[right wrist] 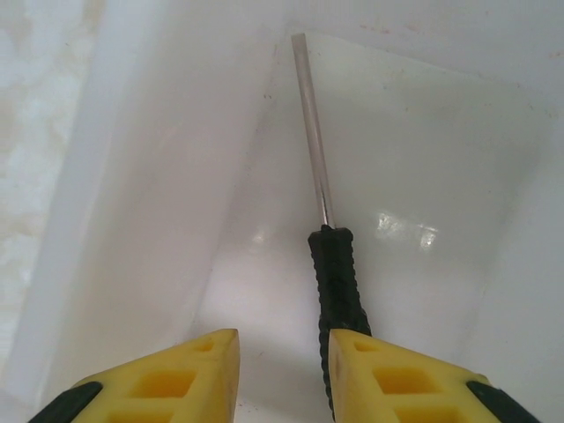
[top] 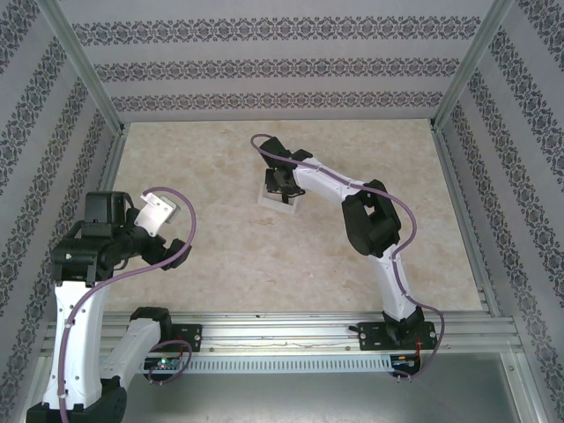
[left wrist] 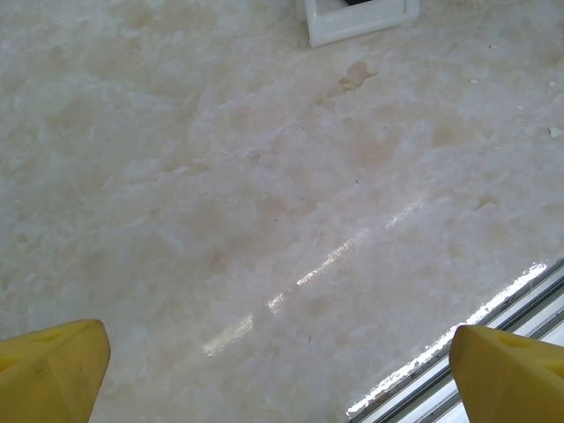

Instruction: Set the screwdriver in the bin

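Observation:
The white bin (top: pixel 263 197) sits mid-table, and its near corner shows at the top of the left wrist view (left wrist: pixel 361 22). In the right wrist view the screwdriver (right wrist: pixel 335 264) lies inside the bin (right wrist: pixel 159 176), black handle toward the camera and thin shaft running to the far corner. My right gripper (right wrist: pixel 282 352) hangs just above the bin (top: pixel 282 183), open. The handle rests along the inner side of its right finger (right wrist: pixel 388 370), and the left finger is clear of it. My left gripper (left wrist: pixel 278 352) hovers open over bare table at the left (top: pixel 167 216), holding nothing.
A metal rail (left wrist: pixel 493 335) runs along the table's near edge, close to the left gripper. Patterned walls and aluminium posts (top: pixel 84 66) enclose the marble-look tabletop (top: pixel 220 256).

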